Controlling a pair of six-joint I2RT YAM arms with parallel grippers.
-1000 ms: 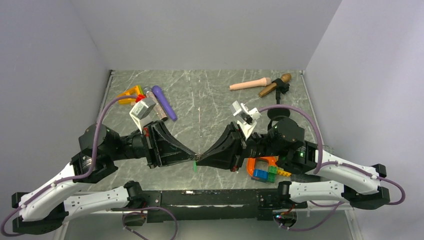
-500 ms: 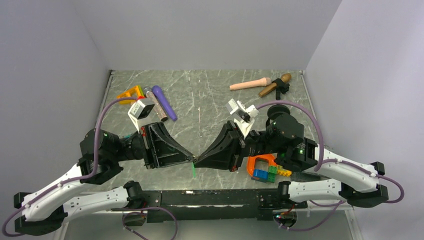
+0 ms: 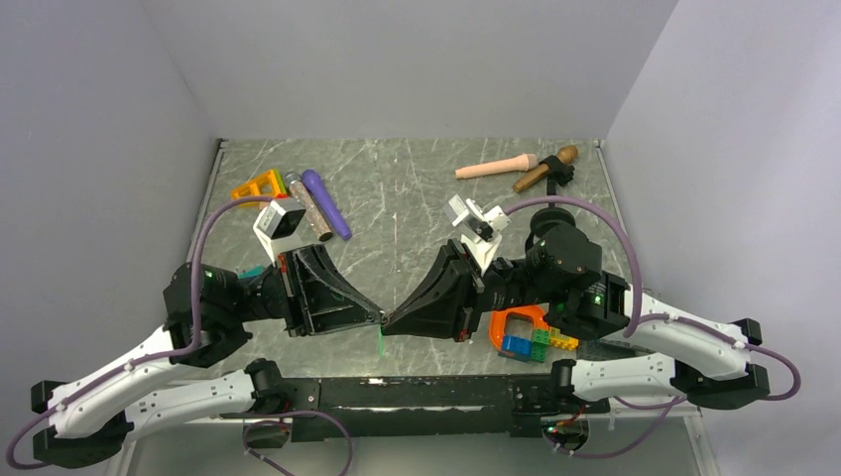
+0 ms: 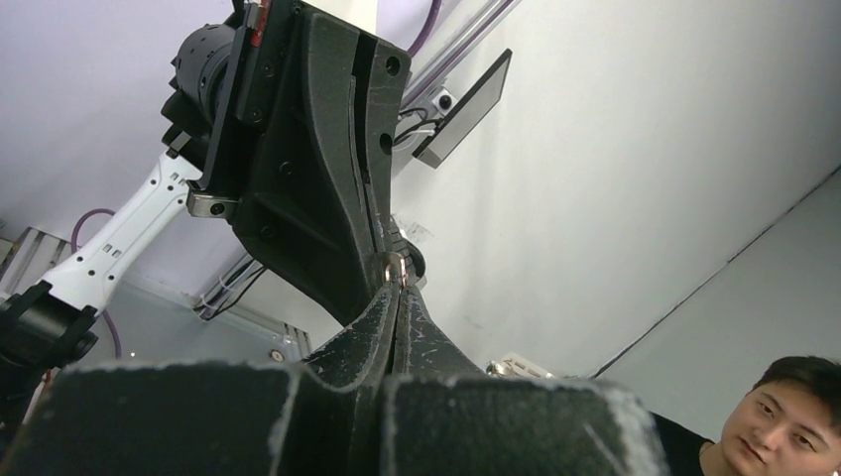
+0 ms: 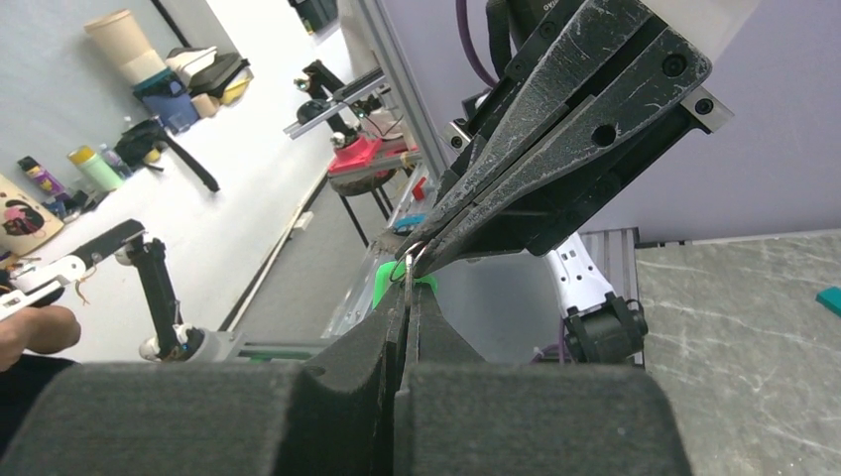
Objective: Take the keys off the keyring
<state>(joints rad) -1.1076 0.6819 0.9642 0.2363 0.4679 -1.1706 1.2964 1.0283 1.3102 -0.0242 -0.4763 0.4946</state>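
My left gripper (image 3: 380, 317) and right gripper (image 3: 388, 319) meet tip to tip above the near middle of the table. Both are shut on the small metal keyring, which shows in the left wrist view (image 4: 395, 266) and in the right wrist view (image 5: 409, 258). The bright green key (image 3: 380, 342) hangs from the ring just below the tips and also shows in the right wrist view (image 5: 395, 285). The teal key (image 3: 252, 270) lies on the table beside the left arm, off the ring, and shows at the right wrist view's right edge (image 5: 829, 300).
Coloured building blocks with an orange arch (image 3: 526, 335) sit under the right arm. A purple stick (image 3: 327, 203), a silver tube and an orange triangle (image 3: 258, 185) lie back left. A beige handle (image 3: 496, 167) and a brown microphone (image 3: 545, 169) lie back right.
Both grippers, still joined at the ring, have shifted slightly left and toward the near edge. The green key now hangs a little lower.
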